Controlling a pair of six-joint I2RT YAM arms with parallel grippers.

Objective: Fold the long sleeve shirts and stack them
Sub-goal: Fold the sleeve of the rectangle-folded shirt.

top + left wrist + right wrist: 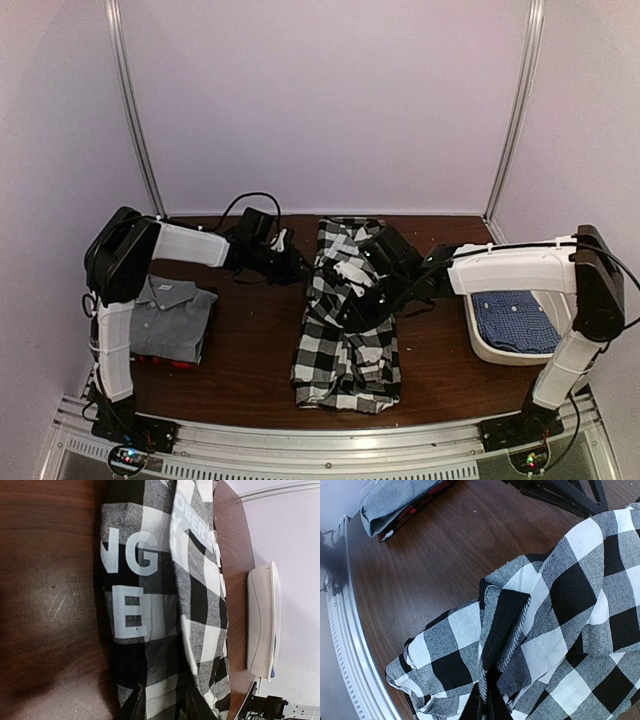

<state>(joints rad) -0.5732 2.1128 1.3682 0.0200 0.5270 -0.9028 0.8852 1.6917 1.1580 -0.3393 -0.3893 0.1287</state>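
Grey shirt (pixel 175 305) folded at 9 o'clock, atop red-black shirt (pixel 165 360). L gripper (pixel 298 268) at 10 o'clock edge of check shirt (pixel 345 355), mid-table; jaws: can't tell. R gripper (pixel 484 700) pinched tight on its fold. Blue shirt (pixel 515 322) in tub (pixel 480 347), 3 o'clock.

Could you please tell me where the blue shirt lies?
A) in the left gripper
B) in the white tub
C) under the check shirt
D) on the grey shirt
B: the top view shows the blue shirt lying inside the white tub at the table's right side.
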